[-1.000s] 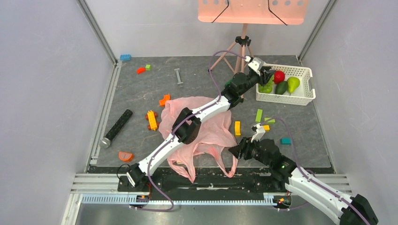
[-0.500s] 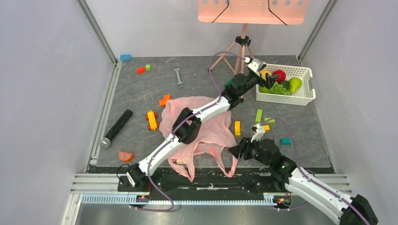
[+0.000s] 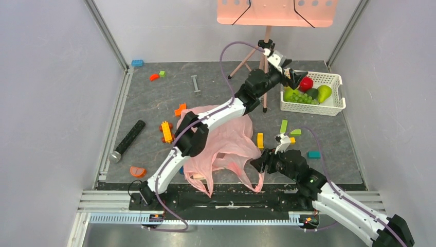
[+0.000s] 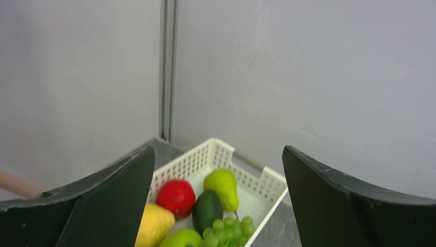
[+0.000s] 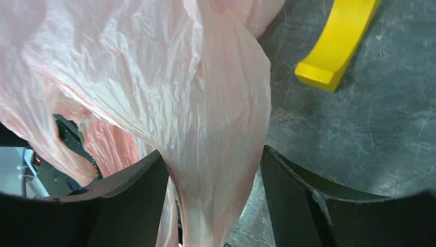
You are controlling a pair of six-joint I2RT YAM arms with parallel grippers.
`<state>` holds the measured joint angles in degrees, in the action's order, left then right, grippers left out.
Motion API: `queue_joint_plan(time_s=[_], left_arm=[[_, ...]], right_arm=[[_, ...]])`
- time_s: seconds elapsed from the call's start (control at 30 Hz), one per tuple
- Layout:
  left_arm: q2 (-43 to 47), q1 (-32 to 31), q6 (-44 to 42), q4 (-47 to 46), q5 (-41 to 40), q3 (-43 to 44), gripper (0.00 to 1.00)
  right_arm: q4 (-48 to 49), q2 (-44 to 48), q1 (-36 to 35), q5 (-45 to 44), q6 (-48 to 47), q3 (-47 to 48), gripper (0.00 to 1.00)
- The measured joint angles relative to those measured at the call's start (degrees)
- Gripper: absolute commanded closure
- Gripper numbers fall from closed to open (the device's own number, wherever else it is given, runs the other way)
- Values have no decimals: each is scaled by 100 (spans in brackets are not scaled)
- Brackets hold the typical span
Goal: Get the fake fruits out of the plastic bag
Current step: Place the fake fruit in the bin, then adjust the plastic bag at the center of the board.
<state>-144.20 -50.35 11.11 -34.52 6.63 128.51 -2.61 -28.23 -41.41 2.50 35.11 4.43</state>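
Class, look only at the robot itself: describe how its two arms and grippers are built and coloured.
Both arms have white link shells with black joint housings. A thin purple cable loops along each. The left gripper and right gripper have broad, matte black fingers with scuffed edges. A small green light shows on the right arm.

White basket (image 3: 337, 105) far right; tripod (image 3: 265, 51); black cylinder (image 3: 128, 140) left; scattered blocks.

We see two arms built of white link shells and black joint housings, the left arm (image 3: 205, 123) trailing a purple cable looping off at 12 o'clock. The right arm (image 3: 329, 193) shows a small green light. Both wrist views show matte black, wedge-shaped fingers (image 4: 103, 206).
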Motion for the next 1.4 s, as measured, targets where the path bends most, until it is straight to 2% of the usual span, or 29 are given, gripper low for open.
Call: queue_joint_plan(time_s=[0.23,0.4,0.73,0.87,1.07,1.17,1.4], left_arm=[[1652,-66,-2,162,-170,-863,0],[3034,-118,-2,365,-450,-2173,0],[5589,-122,-70,1781,-1198,-4708,0],[6747,-122,15,2273,-1659,-6092,0],[8242,-120,450,3209,-2350,-7742,0],[8789,-120,737,3775,-2629,-8188,0],[10338,-116,1167,4942,-3095,-8970,0]], right_arm=[[-267,31,0,7,-131,483,21],[-651,118,0,-46,-345,986,16],[-1388,17,0,-400,-887,2164,6],[-1670,-157,0,-778,-1126,2660,4],[-2041,-857,0,-1272,-1576,3582,3],[-2055,-1436,0,-1261,-1764,3807,2],[-2083,-2658,0,-955,-2028,3696,2]])
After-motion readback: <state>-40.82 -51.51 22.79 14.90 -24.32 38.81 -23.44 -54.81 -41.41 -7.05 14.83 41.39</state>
